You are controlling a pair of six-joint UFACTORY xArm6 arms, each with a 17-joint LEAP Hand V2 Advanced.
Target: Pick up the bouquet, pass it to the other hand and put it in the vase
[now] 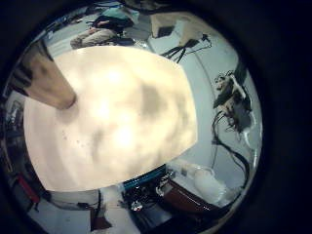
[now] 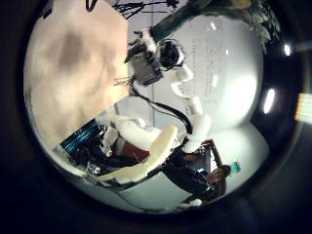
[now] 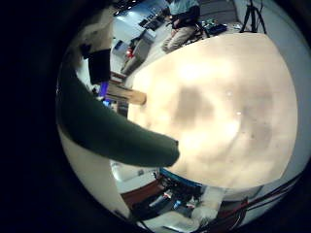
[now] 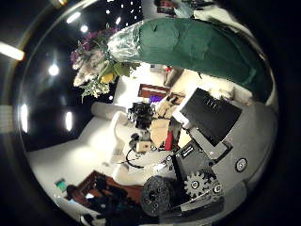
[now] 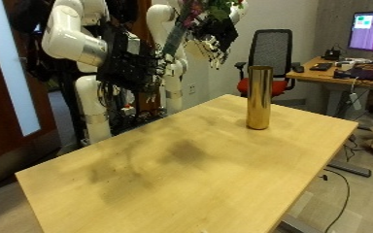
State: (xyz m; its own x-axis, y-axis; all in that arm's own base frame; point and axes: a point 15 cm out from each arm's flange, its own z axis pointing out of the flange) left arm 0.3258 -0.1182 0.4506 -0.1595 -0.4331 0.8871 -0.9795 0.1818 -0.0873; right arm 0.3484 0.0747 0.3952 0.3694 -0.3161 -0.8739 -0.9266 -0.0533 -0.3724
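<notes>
Black-and-white, the right hand [image 5: 132, 63] is raised well above the counter with its fingers clamped on the green-wrapped bouquet of flowers [image 5: 177, 37], which slants up from that hand, blooms uppermost, near the top of the outside view. The right thumb side palm view shows what the outside view does not: the green wrap [image 4: 188, 47] crosses just in front of the palm, with the pale and purple flower heads [image 4: 103, 56] fanned at its end and the hand's own black and geared parts [image 4: 202, 132] beside it. The right little finger side palm view shows the tapered end of the wrap [image 3: 107, 126] hanging over the pale wooden counter [image 3: 214, 107] far below. The left hand [image 5: 215, 44] sits beside the upper part of the bouquet; whether its fingers are apart or curled cannot be told. Its thumb side palm view looks across at the right hand [image 2: 151, 58] and the green wrap [image 2: 190, 14] above it. The tall gold cylindrical metal vase [image 5: 257, 97] stands upright on the counter [image 5: 174, 165], well apart from both hands, with a black office chair [image 5: 271, 49] behind it.
</notes>
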